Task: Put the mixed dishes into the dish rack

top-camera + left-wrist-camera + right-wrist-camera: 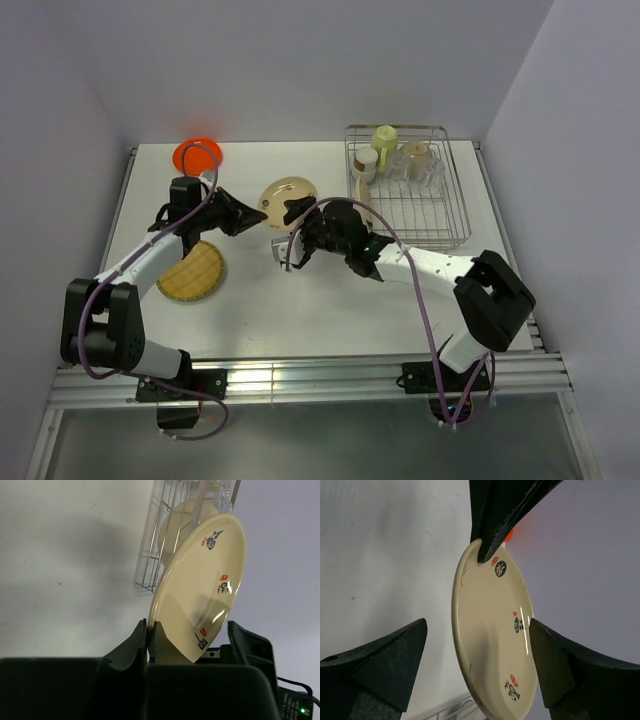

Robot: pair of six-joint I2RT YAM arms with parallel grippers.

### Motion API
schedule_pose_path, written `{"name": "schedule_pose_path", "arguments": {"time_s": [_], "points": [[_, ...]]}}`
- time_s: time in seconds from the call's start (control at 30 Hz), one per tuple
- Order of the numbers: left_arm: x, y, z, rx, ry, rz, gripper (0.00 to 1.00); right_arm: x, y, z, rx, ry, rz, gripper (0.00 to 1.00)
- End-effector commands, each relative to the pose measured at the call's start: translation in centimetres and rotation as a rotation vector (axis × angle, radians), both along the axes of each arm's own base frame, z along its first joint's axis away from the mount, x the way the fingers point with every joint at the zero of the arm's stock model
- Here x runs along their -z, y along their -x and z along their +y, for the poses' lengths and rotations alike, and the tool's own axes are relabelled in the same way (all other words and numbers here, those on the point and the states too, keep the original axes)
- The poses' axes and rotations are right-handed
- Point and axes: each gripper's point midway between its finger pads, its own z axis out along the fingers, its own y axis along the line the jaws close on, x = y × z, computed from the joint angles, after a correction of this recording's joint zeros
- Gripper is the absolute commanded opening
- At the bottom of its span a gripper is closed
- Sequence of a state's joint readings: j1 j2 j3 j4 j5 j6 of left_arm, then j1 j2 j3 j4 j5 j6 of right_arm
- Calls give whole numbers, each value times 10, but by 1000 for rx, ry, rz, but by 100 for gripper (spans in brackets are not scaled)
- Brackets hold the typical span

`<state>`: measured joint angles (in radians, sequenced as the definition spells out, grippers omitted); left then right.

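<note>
cream plate pinched at its rim

my left gripper [149, 632] is clamped on the rim of the cream plate [205, 590], which stands on edge, tilted, left of the dish rack [455, 215]. my right gripper [477, 650] gapes wide around it. i can't tell whether it touches. my own fingers hide the plate's lower rim.

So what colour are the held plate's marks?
Black with small red stamps; plate itself cream. Left wrist view.

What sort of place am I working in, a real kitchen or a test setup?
Probably a lab test cell, not a kitchen: a white table boxed in by plain pale walls, an aluminium rail along the near edge, and a wire dish rack standing on the table.
</note>
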<state>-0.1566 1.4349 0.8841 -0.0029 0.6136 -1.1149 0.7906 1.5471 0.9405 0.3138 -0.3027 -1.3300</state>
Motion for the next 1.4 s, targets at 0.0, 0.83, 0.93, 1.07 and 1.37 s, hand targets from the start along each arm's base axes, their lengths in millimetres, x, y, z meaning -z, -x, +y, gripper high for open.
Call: {"name": "schedule_pose_path", "arguments": {"time_s": [0.0, 0.83, 0.93, 1.07, 1.37], "points": [[-26, 3, -6, 23, 48, -75, 0, -9, -16, 0, 59, 9, -121, 89], [-54, -9, 26, -67, -162, -212, 64, -23, -18, 5, 89, -75, -57, 0], [-80, -16, 53, -150, -309, -310, 68, -44, -11, 5, 96, -159, 26, 0], [-113, -15, 90, -261, -509, -421, 76, -90, -9, 8, 136, -318, 211, 0], [-111, 11, 129, -386, -676, -491, 83, -171, -51, -58, 478, -786, 905, 0]]}}
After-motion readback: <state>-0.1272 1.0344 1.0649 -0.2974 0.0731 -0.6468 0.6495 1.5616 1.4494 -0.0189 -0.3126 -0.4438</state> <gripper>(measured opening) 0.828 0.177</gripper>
